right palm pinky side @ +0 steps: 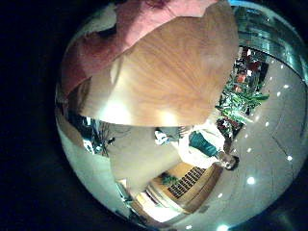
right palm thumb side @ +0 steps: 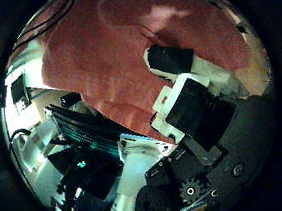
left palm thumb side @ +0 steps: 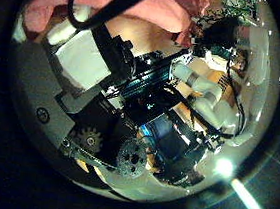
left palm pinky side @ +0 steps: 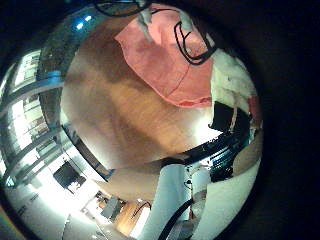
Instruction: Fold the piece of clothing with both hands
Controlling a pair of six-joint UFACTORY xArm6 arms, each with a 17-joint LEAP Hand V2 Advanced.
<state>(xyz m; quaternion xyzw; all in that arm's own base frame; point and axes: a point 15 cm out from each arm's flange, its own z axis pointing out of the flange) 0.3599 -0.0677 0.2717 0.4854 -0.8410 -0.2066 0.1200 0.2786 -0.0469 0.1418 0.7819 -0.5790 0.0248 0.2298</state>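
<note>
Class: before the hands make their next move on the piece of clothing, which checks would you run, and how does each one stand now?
1. Piece of clothing lies on the table: ok.
2. Right hand close over the cloth: ok.
3. Right hand gripping cloth: cannot tell.
4. Left hand gripping cloth: cannot tell.
5. Whole outline of the clothing in view: not ok, every view shows only part.

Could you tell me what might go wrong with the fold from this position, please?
1. The garment lies close under the right robot hand; a finger could snag or bunch the cloth.
2. In the left little-finger view the garment sits by the wooden table edge; a drag might pull it off.
</note>
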